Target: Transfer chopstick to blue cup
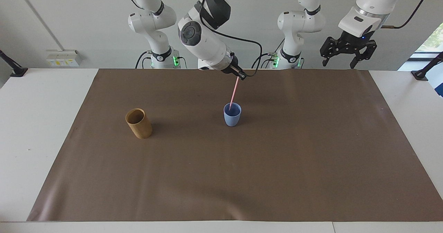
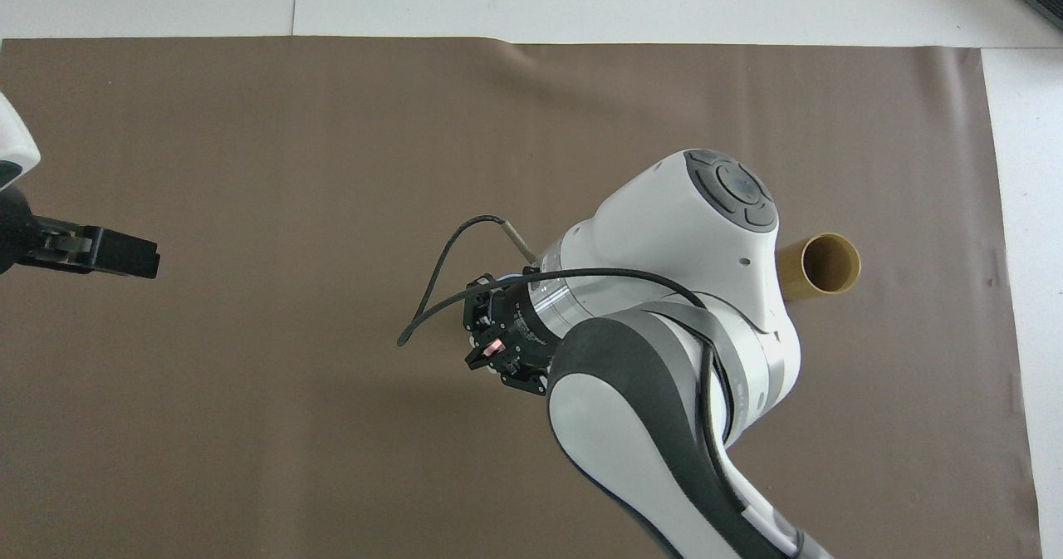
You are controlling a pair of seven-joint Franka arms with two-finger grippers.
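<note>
The blue cup [image 1: 232,114] stands upright mid-mat. The pale pink chopstick [image 1: 234,92] leans steeply with its lower end inside the cup. My right gripper [image 1: 241,76] is shut on the stick's top end, above the cup and slightly to the robots' side of it. In the overhead view the right arm's wrist covers the cup, and only the stick's pink end [image 2: 493,346] shows between the right gripper's [image 2: 492,348] fingertips. My left gripper [image 1: 341,65] hangs open and high at the left arm's end of the table, holding nothing; its tip [image 2: 124,253] shows in the overhead view.
A tan wooden cup [image 1: 138,123] [image 2: 822,267] stands on the brown mat [image 1: 242,177] toward the right arm's end of the table. White tabletop [image 1: 34,122] borders the mat on all sides but the robots' side.
</note>
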